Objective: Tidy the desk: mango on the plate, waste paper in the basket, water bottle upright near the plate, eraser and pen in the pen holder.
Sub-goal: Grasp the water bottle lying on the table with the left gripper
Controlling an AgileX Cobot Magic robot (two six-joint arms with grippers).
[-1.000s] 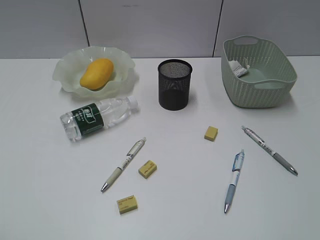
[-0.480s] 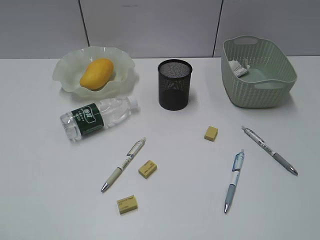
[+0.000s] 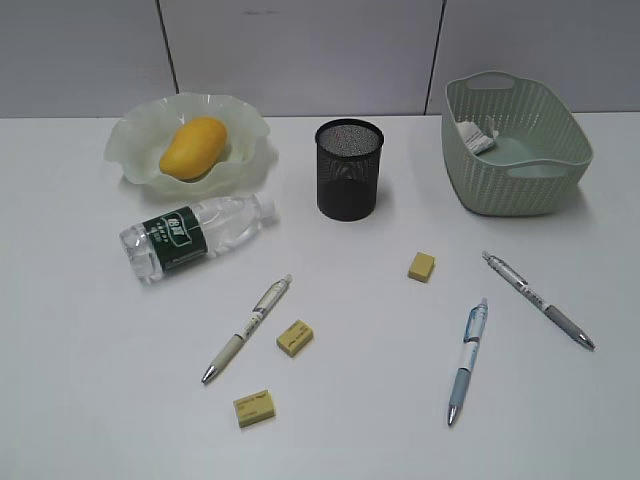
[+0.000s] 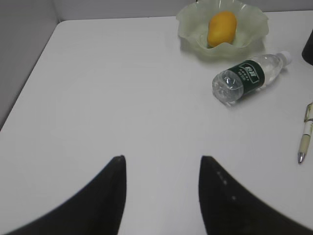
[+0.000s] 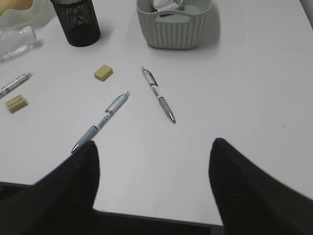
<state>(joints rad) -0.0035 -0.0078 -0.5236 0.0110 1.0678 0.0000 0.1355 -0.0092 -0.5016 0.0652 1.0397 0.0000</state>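
Water bottle (image 3: 196, 237) lay on its side just below the plate (image 3: 135, 165), cap up-right; left hand (image 4: 162, 188) nearer, spread and empty, bottle ahead-right. Right hand (image 5: 153, 169) wide, empty, pens (image 5: 157, 93) ahead

Three pens (image 3: 246, 329), three erasers (image 3: 295, 338), one bottle (image 3: 195, 237), one mango (image 3: 193, 147)

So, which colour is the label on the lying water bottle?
Dark green with white print, on the water bottle; the exterior view shows it best.
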